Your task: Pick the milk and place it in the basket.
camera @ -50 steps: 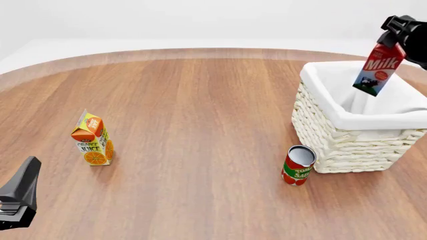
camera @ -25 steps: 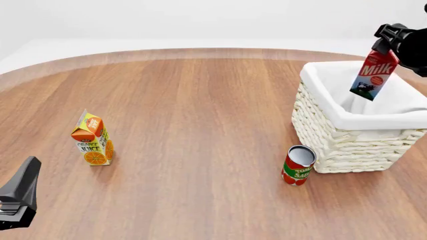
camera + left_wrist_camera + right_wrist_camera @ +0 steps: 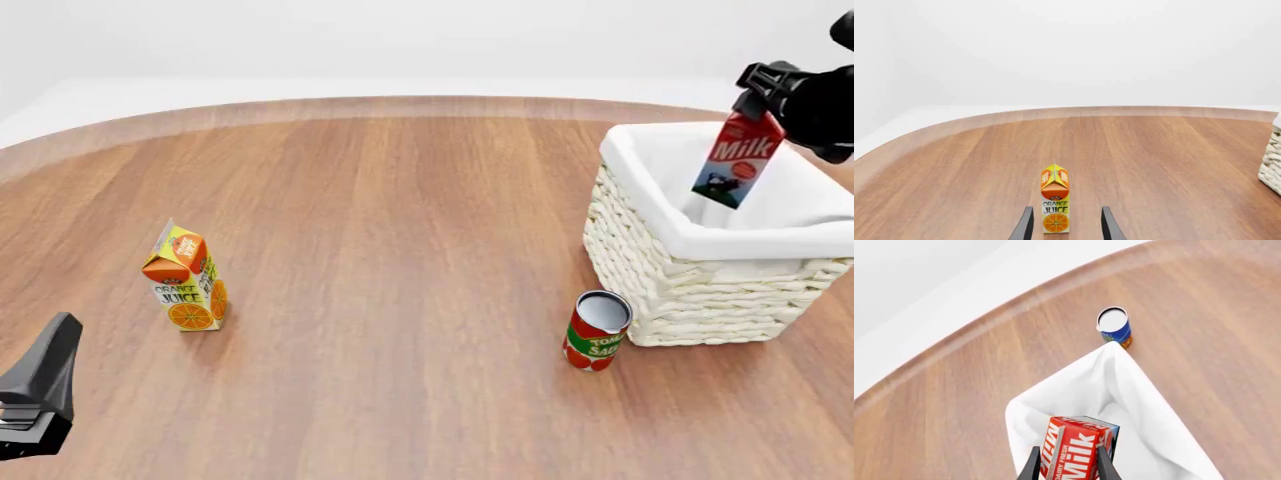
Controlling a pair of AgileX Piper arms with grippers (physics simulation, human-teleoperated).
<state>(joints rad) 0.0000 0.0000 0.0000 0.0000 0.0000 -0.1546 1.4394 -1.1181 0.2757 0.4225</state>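
One carton matters here — the milk point(image 3: 737, 160) hangs tilted over the basket point(image 3: 667, 270), at about two o'clock on the table, the right gripper point(image 3: 763, 100) clamped on its gable top. To finish well, the arm should lower it inside the cloth lining before letting go — the left gripper point(image 3: 1065, 227) idles, fingers apart

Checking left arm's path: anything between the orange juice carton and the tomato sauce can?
Nothing: bare wood between the orange juice carton and tomato sauce can, per the front view.
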